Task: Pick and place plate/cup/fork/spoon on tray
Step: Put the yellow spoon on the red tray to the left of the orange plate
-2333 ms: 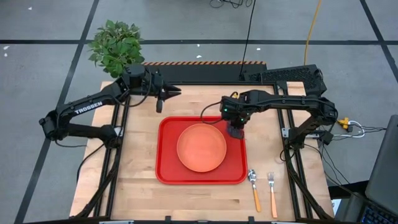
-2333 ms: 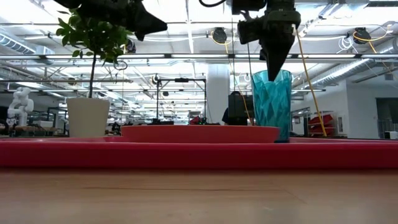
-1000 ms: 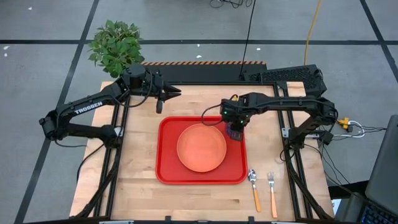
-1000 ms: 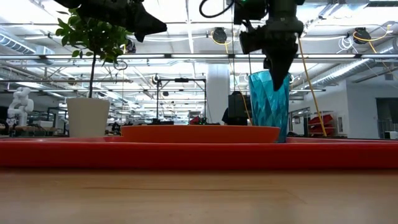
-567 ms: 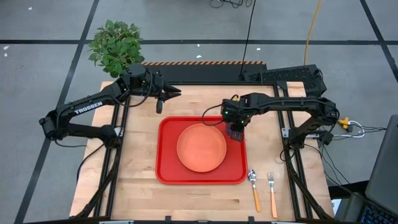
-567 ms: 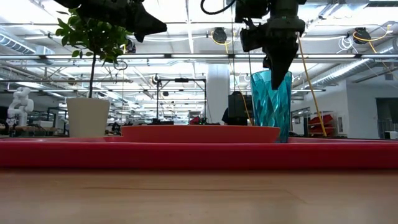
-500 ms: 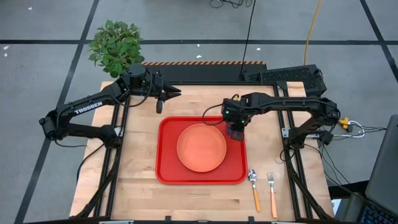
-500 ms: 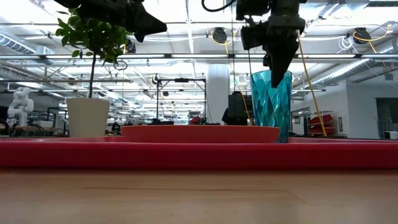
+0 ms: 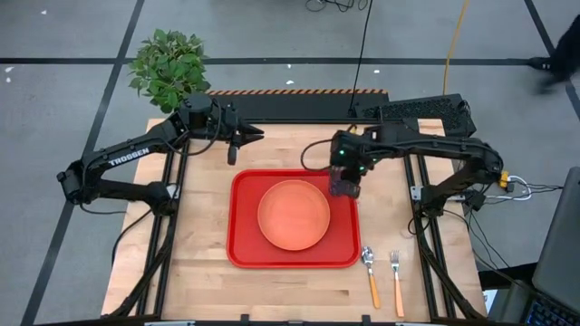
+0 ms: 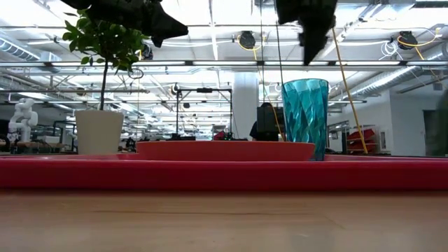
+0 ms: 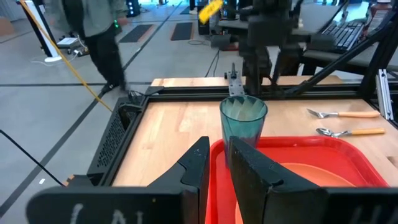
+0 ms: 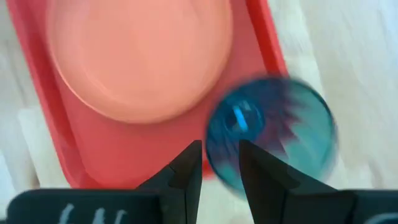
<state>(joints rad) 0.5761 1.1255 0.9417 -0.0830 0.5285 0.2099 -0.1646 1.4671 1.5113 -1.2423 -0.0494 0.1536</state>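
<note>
The teal cup point(image 10: 304, 119) stands upright at the far right corner of the red tray point(image 9: 245, 254). It also shows in the left wrist view point(image 11: 244, 118) and the right wrist view point(image 12: 273, 134). The orange plate point(image 9: 293, 215) lies flat in the middle of the tray. My right gripper point(image 10: 308, 49) hangs just above the cup's rim, pointing down, slightly open and empty. My left gripper point(image 9: 256, 132) is slightly open and empty above the table's far left part. The spoon point(image 9: 370, 272) and the fork point(image 9: 396, 276) lie on the table right of the tray's near right corner.
A potted plant point(image 9: 169, 65) stands beyond the table's far left corner. A person point(image 11: 93, 31) walks in the room past the far edge. Bare wood shows to the left of the tray and along the near edge.
My right gripper has let go of the cup's rim and risen straight up, clear of the cup. About a second ago the cup was upright in its hold. The cup now stands upright on the tray.
</note>
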